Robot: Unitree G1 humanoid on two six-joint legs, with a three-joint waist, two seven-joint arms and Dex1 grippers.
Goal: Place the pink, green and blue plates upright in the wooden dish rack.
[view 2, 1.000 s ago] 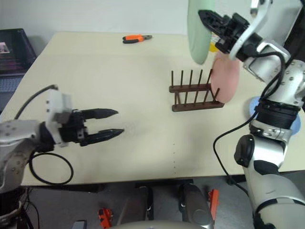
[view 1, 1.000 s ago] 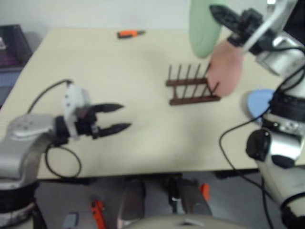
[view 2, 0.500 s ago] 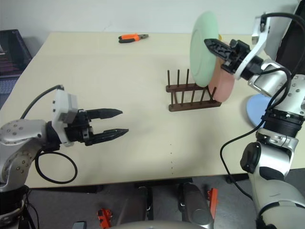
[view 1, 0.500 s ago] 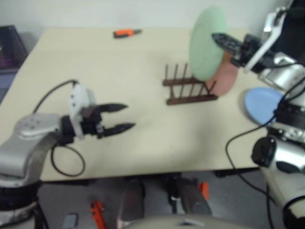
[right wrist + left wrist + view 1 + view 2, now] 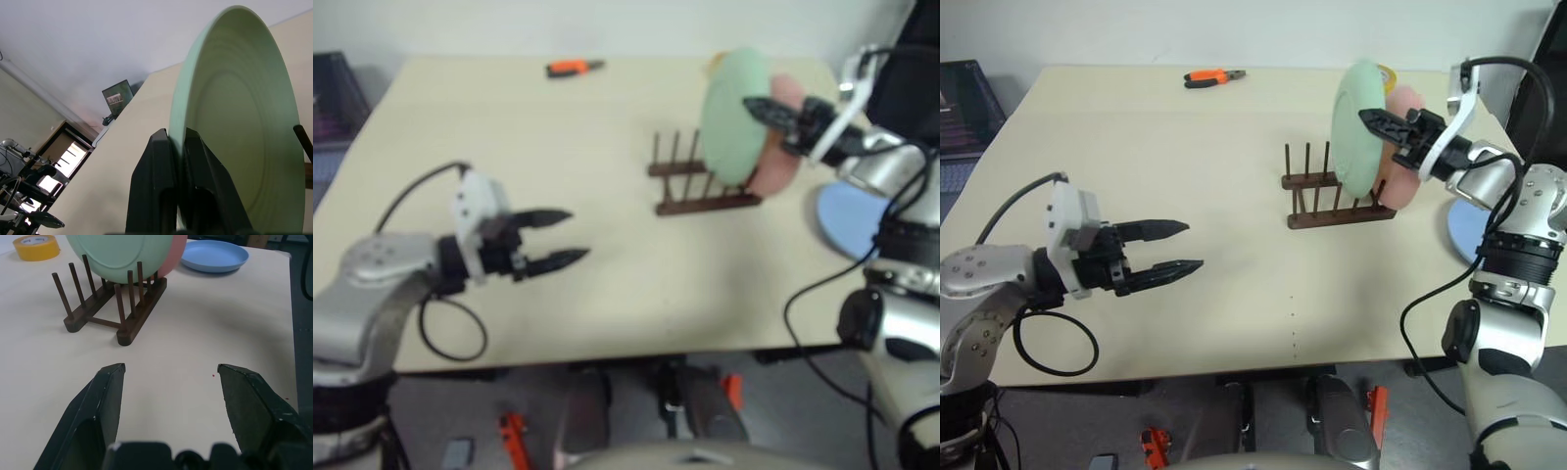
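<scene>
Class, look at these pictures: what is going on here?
The right gripper is shut on the green plate's rim, holding it upright at the wooden dish rack, beside the pink plate already standing there. The blue plate lies flat on the table. The left gripper hovers open, holding nothing.

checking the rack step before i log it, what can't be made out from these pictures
- Green plate: whether its lower edge sits between the pegs of the wooden dish rack; in the left wrist view the pegs cover it.
- Pink plate: partly hidden behind the green plate in the eye views.
- Blue plate: partly covered by the right arm in the right eye view.
- Yellow tape roll: cut off by the picture edge in the left wrist view.
</scene>
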